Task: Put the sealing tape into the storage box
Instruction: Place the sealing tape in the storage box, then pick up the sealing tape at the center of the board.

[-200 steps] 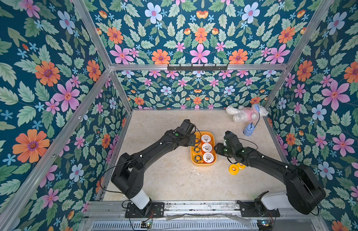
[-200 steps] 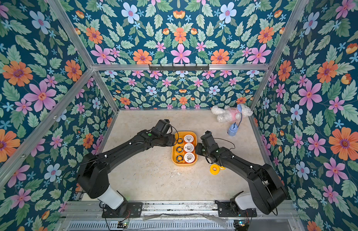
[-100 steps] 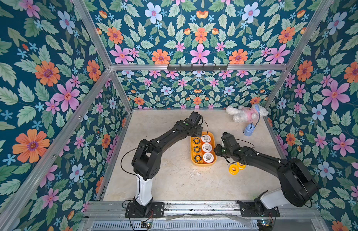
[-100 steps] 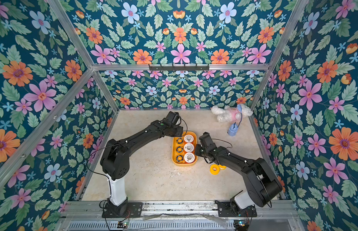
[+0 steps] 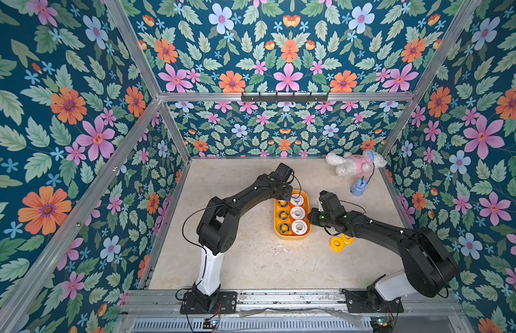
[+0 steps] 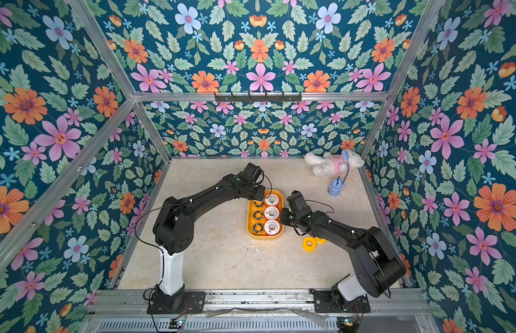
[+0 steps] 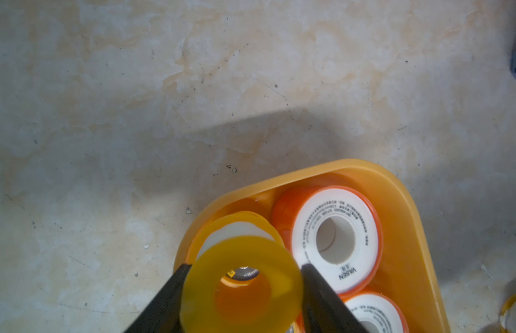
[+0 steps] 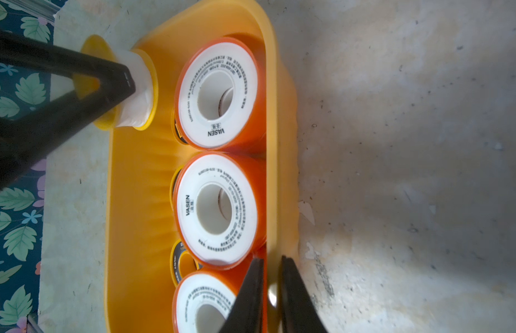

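Holding yellow spool (image 7: 251,250) clamped in left jaws at storage box (image 8: 270,129) far-left corner; right jaws pinched shut on its right wall. Open desk (image 5: 222,178) beyond far rim; both arms stretched low.

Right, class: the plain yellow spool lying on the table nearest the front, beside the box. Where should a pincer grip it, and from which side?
Come straight down from above: the yellow spool lies flat, hole up. Close on its round rim, across the two sides clear of the second spool, which crowds its right side.
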Robot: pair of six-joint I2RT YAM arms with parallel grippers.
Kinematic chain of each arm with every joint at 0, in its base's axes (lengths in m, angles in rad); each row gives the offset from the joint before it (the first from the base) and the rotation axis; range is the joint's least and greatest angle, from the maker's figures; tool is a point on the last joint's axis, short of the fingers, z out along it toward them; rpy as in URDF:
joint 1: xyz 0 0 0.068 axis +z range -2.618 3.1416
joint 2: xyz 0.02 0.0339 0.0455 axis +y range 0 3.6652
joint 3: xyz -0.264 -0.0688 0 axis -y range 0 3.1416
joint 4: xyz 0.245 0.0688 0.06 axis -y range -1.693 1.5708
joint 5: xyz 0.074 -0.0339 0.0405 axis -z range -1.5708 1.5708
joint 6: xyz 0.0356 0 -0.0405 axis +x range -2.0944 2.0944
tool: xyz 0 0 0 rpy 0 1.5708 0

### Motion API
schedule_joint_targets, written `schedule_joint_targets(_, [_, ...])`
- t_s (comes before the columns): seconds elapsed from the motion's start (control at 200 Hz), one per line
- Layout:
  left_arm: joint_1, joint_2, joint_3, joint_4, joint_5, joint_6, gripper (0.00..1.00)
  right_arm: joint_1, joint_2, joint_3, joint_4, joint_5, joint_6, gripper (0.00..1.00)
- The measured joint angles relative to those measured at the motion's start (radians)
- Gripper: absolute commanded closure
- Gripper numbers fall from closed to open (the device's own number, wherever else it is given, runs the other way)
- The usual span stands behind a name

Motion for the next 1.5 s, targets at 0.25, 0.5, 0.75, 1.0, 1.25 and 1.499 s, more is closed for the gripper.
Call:
schedule_joint_targets(0.25, [0.000,0.024,0.003,0.000,0.006,0.006,0.38,0.000,0.010,0.000,0.003,-0.012,0.000,0.81])
schedule_joint_targets(0.5, [0.000,0.047,0.013,0.002,0.007,0.013,0.37,0.000,0.010,0.000,0.003,-0.017,-0.001,0.80])
schedule_joint_targets(0.75, [0.000,0.056,0.026,0.002,0.006,0.013,0.31,0.000,0.010,-0.002,0.003,-0.019,-0.001,0.79])
schedule_joint_targets(1.0, [0.000,0.055,0.027,0.000,0.006,0.013,0.29,0.000,0.007,-0.004,0.000,-0.019,-0.001,0.77])
schedule_joint_targets(1.25, [0.000,-0.005,0.027,-0.007,0.002,0.013,0.30,0.000,-0.048,-0.004,-0.024,-0.004,-0.001,0.72])
schedule_joint_targets(1.499, [0.000,-0.193,-0.070,0.025,0.007,0.011,0.29,0.000,-0.177,-0.024,-0.089,0.110,-0.008,0.67])
